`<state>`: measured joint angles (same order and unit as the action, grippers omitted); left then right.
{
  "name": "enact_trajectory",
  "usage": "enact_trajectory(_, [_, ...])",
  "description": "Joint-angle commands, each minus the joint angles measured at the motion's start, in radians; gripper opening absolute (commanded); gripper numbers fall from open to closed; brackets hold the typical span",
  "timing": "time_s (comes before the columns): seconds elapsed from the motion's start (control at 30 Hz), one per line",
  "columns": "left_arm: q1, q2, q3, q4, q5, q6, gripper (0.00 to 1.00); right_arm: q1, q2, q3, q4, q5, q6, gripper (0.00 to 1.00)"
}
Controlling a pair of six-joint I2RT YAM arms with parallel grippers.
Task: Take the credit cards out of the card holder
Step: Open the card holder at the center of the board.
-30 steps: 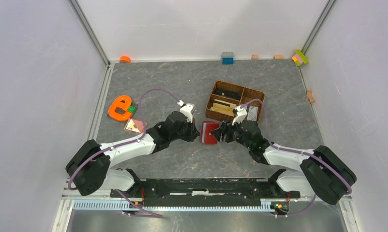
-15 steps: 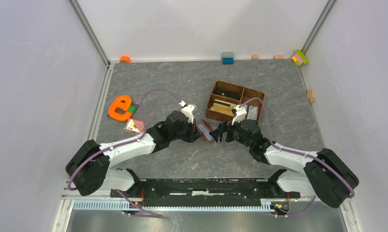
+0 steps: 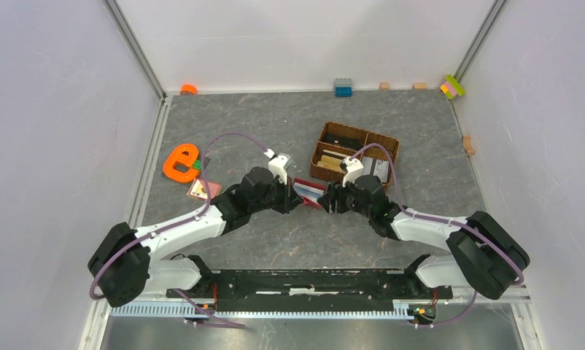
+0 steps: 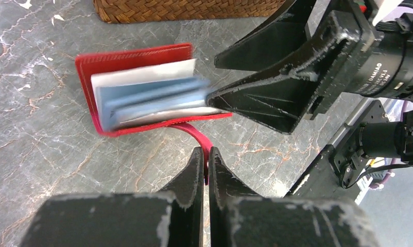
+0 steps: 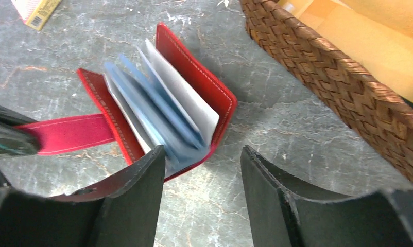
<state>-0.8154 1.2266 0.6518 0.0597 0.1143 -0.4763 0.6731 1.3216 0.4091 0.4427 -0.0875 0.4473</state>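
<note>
My left gripper (image 4: pixel 205 154) is pressed together on the red strap (image 4: pixel 194 135) of the card holder (image 4: pixel 132 54), which sits open between the arms, its credit cards (image 4: pixel 148 98) fanned with free edges facing my right gripper (image 5: pixel 203 154). Those jaws stand spread right at the fan, one fingertip (image 4: pixel 230 100) seemingly touching the blue cards, so I judge the pull runs along the cards' long axis, away from the left gripper. The wicker basket (image 5: pixel 328 77) crowds the far side; open tabletop (image 5: pixel 297 154) lies nearer me.

a wicker basket (image 3: pixel 317 152) sits on the grey marbled tabletop (image 3: pixel 260 124). well left of it lies an orange e-shaped piece (image 3: pixel 171 169), a green block (image 3: pixel 199 165) beside it; a blue block (image 3: pixel 342 87) sits at the far edge.
</note>
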Motion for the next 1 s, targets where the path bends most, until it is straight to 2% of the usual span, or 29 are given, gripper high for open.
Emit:
enact_trajectory(0.0, [0.000,-0.057,-0.012,0.047,-0.029,0.025,0.02,0.000,-0.008,0.019,-0.010,0.051,-0.018,0.57])
enact_trajectory(0.07, [0.000,-0.052,-0.007,0.030,-0.054,0.025,0.02,0.000,-0.013,0.010,0.016,0.029,-0.020,0.55])
enact_trajectory(0.23, [0.000,-0.004,0.029,-0.022,-0.067,0.027,0.02,0.000,0.002,0.016,0.038,-0.032,-0.032,0.59])
enact_trajectory(0.43, [-0.001,0.010,0.050,-0.054,-0.111,0.030,0.02,0.011,0.026,0.017,0.099,-0.138,-0.044,0.59])
enact_trajectory(0.7, [0.004,-0.028,0.031,-0.131,-0.393,-0.001,0.02,0.131,0.085,0.098,0.067,-0.151,-0.139,0.59])
enact_trajectory(0.8, [0.014,-0.038,0.017,-0.138,-0.457,-0.026,0.02,0.177,0.108,0.124,0.063,-0.152,-0.176,0.61])
enact_trajectory(0.83, [0.016,-0.040,0.015,-0.138,-0.454,-0.026,0.04,0.189,0.112,0.130,0.059,-0.146,-0.185,0.62])
enact_trajectory(0.93, [0.016,-0.040,0.020,-0.139,-0.405,-0.003,0.21,0.198,0.124,0.141,0.054,-0.129,-0.193,0.64])
enact_trajectory(0.97, [0.016,-0.041,0.022,-0.139,-0.394,0.002,0.23,0.198,0.128,0.142,0.057,-0.132,-0.195,0.64])
